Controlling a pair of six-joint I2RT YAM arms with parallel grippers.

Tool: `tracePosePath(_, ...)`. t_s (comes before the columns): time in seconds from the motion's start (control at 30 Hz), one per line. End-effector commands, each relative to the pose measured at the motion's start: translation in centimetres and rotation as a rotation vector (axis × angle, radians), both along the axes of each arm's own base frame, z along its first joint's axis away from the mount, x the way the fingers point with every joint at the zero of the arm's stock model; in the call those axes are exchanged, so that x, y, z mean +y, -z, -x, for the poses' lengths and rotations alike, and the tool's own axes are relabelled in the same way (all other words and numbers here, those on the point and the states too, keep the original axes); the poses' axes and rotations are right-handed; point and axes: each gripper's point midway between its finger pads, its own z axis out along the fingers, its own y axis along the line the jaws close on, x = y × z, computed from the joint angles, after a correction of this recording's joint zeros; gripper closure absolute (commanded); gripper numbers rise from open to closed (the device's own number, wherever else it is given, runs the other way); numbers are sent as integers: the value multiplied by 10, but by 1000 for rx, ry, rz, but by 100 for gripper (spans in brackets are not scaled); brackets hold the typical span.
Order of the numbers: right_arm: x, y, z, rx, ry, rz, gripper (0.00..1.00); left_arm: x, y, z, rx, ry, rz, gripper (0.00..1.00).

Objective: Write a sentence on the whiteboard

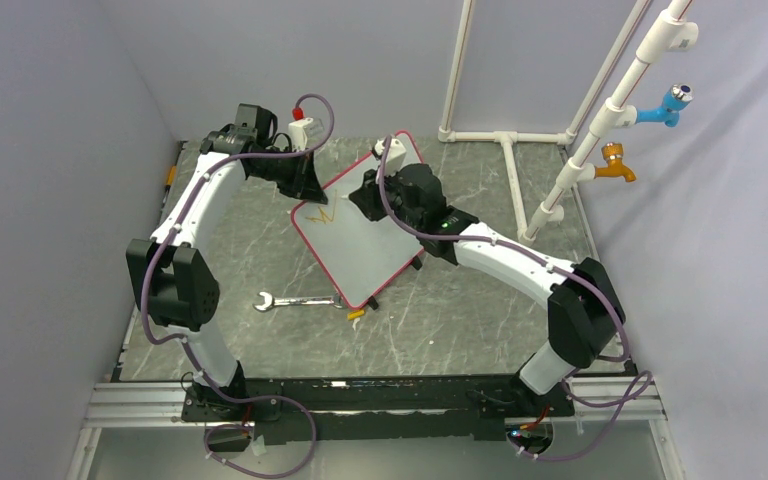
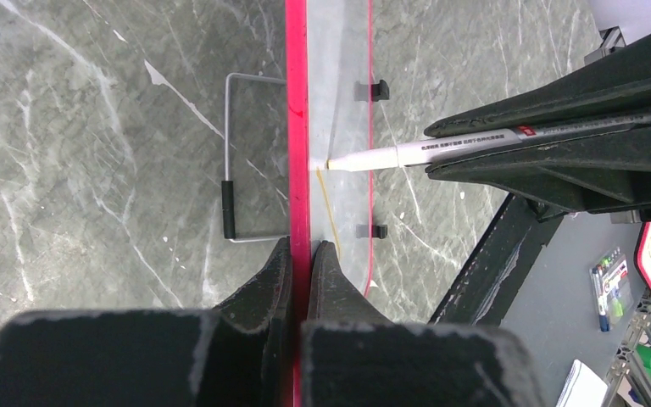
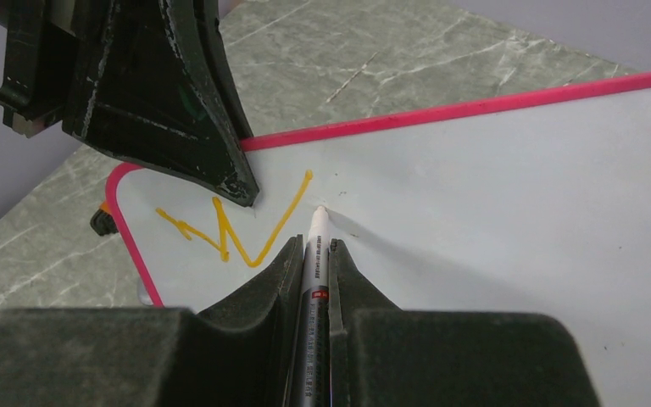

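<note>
The whiteboard, white with a red-pink rim, is tilted up off the table in the middle. My left gripper is shut on its far-left rim; the left wrist view shows the jaws clamped on the red edge. My right gripper is shut on a white marker, jaws closed around its barrel. The marker tip touches the board just right of a yellow zigzag stroke. The marker also shows in the left wrist view.
A silver wrench and a small yellow piece lie on the marble table near the board's near corner. A white pipe frame with blue and orange taps stands at the back right. A wire stand is behind the board.
</note>
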Motion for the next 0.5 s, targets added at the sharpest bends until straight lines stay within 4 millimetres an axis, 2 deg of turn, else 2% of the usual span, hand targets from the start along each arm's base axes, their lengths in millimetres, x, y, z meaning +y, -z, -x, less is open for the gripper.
tracePosePath(0.0, 10, -33, -9, -63, 0, -70, 100, 8, 14, -5, -91, 22, -132, 100)
tracePosePath(0.17, 14, -30, -8, -50, -18, -76, 100, 8, 14, -5, -92, 23, -132, 100)
tracePosePath(0.47, 17, -9, 7, -6, -45, -54, 100, 8, 15, -5, -91, 23, -132, 100)
